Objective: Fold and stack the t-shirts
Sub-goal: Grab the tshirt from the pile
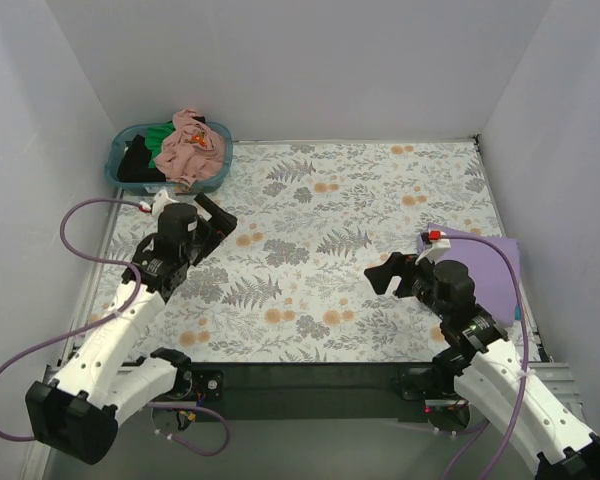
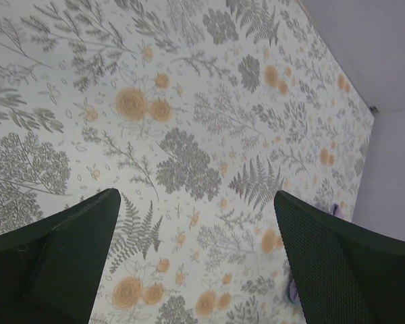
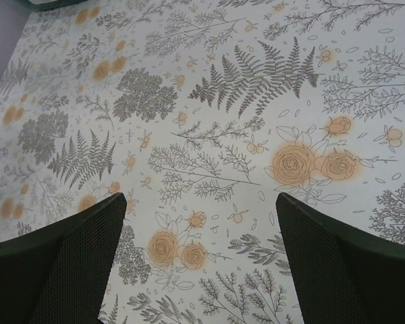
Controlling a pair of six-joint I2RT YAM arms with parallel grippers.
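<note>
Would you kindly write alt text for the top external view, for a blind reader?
The left pincer and right pincer hang open above a floral table cloth. A teal basket, far left, holds a pink t-shirt with green cloth and black cloth; a lavender t-shirt lies at the right edge.

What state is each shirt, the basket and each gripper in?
basket: upright, full
pink t-shirt: crumpled atop the basket pile
green t-shirt: bunched in basket
black t-shirt: bunched in basket
lavender t-shirt: folded flat, lying on teal cloth
left gripper: open, empty
right gripper: open, empty
</note>
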